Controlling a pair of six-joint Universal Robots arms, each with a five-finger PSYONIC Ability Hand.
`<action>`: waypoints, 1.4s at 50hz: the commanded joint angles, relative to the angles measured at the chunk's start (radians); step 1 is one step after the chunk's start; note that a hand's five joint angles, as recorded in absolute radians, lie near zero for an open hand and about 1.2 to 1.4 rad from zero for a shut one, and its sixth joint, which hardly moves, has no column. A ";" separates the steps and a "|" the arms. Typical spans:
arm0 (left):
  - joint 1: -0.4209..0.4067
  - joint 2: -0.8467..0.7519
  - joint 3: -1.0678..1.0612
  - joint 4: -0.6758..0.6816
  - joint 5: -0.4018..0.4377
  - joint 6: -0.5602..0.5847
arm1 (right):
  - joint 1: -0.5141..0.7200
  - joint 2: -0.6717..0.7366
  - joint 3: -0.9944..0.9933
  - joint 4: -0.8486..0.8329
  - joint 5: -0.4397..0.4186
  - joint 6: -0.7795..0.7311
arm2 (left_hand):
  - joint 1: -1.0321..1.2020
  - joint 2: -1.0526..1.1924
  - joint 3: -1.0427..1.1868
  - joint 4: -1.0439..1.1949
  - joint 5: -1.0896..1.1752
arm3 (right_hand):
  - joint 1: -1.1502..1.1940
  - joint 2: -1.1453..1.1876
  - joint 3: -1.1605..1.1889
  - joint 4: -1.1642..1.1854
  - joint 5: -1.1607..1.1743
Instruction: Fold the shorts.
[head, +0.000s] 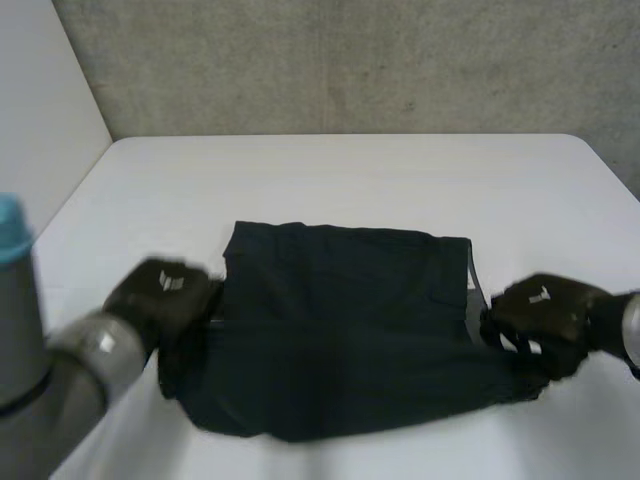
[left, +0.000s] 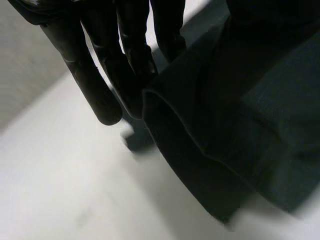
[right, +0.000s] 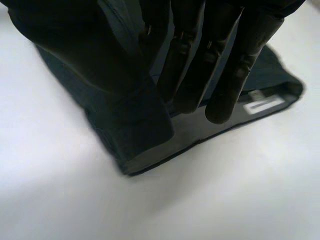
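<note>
While the dark shorts (head: 340, 340) are held partly up off the white surface (head: 340, 180), one robot hand sits at each end of them.

Left robot hand (head: 165, 292): at the shorts' left edge in the head view, palm down, with the grey left arm (head: 60, 380) trailing away from the shorts. In its wrist view the fingers (left: 102, 85) are straight, and the hand is nearly closed, holding the cloth. They hang just beside a rolled, doubled edge of the shorts. The fingertips look to touch that edge, but it is blurry there, so not sure.

Right robot hand (head: 540, 312): at the shorts' right edge, over the waistband end. In its wrist view the fingers (right: 220, 80) are straight and side by side, and the hand is also nearly closed, gripping the cloth. Their tips are above a grey inner band (right: 200, 132) of the waistband. A white label (right: 260, 106) sits on that band, just beside the fingertips. The cloth layers are stacked at this end, with the dark outer layer lying over the grey band.

The shorts' far edge is straight and the near edge bulges unevenly toward the robot. A grey wall (head: 340, 60) stands beyond the shorts.
</note>
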 joint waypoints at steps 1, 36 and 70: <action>0.003 -0.308 0.290 0.221 -0.013 0.068 | 0.110 0.187 -0.210 -0.176 0.068 0.186 | 0.256 0.203 0.207 0.202 0.264 | 0.503 0.235 0.214 0.207 0.248; -0.022 -0.855 0.839 0.541 -0.042 0.303 | 0.315 0.602 -0.519 -0.958 0.421 0.304 | -0.965 -1.019 -1.014 -1.020 -0.958 | -0.719 -0.986 -1.008 -1.015 -0.974; 0.141 -0.362 0.240 0.246 0.153 -0.418 | 0.236 0.269 0.011 -0.750 0.275 0.536 | -0.442 -0.496 -0.491 -0.496 -0.435 | -0.421 -0.688 -0.710 -0.717 -0.676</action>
